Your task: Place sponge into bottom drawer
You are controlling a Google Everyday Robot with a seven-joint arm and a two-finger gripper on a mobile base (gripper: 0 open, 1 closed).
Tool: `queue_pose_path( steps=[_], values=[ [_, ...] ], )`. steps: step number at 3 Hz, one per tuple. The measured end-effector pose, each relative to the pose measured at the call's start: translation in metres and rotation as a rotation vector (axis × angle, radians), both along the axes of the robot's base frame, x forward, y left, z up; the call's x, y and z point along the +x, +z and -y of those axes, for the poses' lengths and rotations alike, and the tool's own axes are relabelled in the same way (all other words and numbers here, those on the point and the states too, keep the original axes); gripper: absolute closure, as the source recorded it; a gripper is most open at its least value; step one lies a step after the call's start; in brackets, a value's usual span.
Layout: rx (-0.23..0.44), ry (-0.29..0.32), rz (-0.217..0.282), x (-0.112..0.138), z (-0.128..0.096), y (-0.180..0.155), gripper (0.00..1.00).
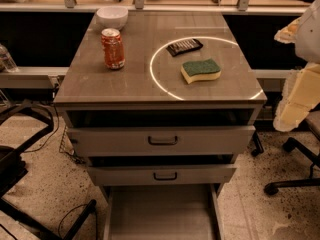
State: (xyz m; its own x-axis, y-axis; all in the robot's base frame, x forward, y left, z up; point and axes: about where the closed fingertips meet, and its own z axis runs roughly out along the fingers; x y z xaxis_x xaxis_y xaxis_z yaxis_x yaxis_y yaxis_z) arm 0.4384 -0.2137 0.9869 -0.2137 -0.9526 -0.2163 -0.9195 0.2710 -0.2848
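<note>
A grey three-drawer cabinet seen from the front and above. The sponge (200, 70), yellow foam with a dark green scouring top and wavy sides, lies flat on the right of the cabinet top (125, 84), inside a ring of light and just in front of a black ridged packet (184, 46). It is likely light, soft and squashy, best pinched across its narrow waist without pressing hard. The bottom drawer (160, 214) is pulled out below, its floor bare. An orange drinks can (113, 48) and a white bowl (112, 17) stand at the left; the can's label is unreadable. The gripper (287, 119), seemingly the pale shape at the right edge, hangs well away from the sponge; it is fully open.
</note>
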Motion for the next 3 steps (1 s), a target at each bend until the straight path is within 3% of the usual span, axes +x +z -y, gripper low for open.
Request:
queue_pose_path(
  steps=[1,2,3],
  values=[
    [0.000,0.000,0.000,0.000,0.000,0.000,0.00],
    [0.071,-0.046,0.026,0.012,0.003,0.003,0.00],
    [0.232,-0.087,0.108,0.044,0.021,0.003,0.00]
  ],
)
